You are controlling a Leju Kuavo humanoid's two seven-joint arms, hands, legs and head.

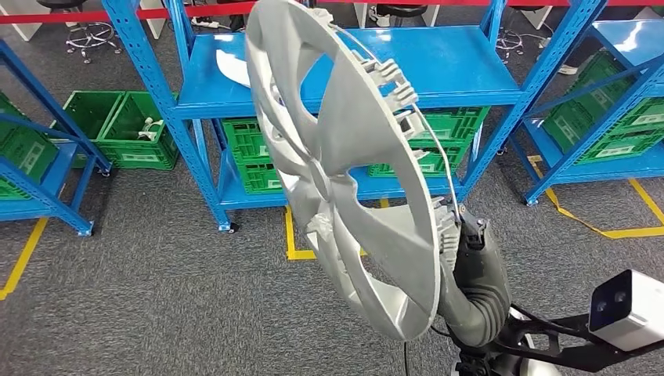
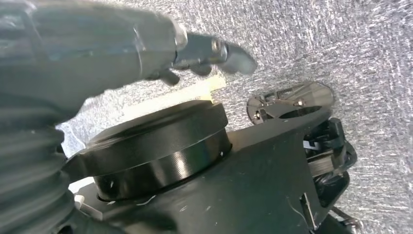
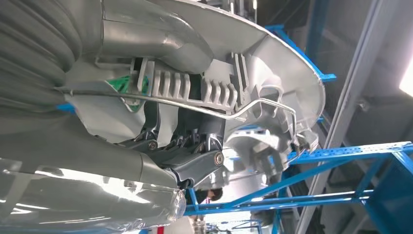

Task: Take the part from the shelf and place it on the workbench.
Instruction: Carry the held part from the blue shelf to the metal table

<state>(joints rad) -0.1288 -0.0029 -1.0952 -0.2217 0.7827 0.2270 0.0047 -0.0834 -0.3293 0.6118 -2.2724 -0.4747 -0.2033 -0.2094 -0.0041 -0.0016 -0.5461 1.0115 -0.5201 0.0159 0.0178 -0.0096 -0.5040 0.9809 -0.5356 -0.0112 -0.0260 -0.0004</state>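
Observation:
The part is a large silver wheel cover (image 1: 344, 180) with spokes, clips and a wire ring on its back. It stands on edge, tilted, close in front of me and hides much of the shelf. My right hand (image 1: 467, 249) grips its lower rim from behind. In the right wrist view the dark fingers (image 3: 195, 148) clamp the ribbed rim of the wheel cover (image 3: 272, 63). My left hand (image 2: 146, 44) hangs over grey carpet with its fingers (image 2: 219, 51) stretched out and nothing in them.
A blue shelf (image 1: 462, 70) stands ahead with a white part (image 1: 231, 66) lying on its upper board. Green crates (image 1: 117, 129) sit on the lower boards and the floor. More blue racks stand at left and right. Yellow tape (image 1: 294, 243) marks the carpet.

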